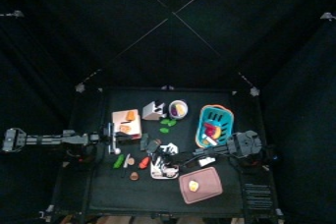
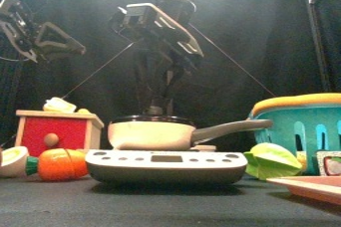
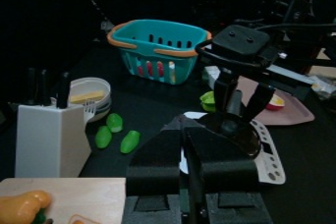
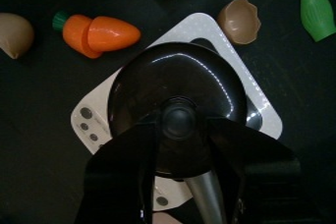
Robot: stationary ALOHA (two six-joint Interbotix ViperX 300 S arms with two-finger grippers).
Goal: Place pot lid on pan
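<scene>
The dark, glossy round pot lid with a black knob (image 4: 180, 120) rests on the white pan with a long grey handle (image 2: 150, 133), which sits on a flat white-and-grey induction hob (image 2: 166, 165) at the table's middle. The right gripper (image 4: 179, 135) is over it, jaws set fairly wide and open around the knob. I judge the lid stiff, smooth and probably slippery at its rim, so the knob is the sensible hold; a skewed release could leave it tipped or sliding. The lid's rim sits on the pan's rim with no visible gap, so it looks seated. The left gripper (image 3: 197, 164) rests far left; its jaws cannot be told.
</scene>
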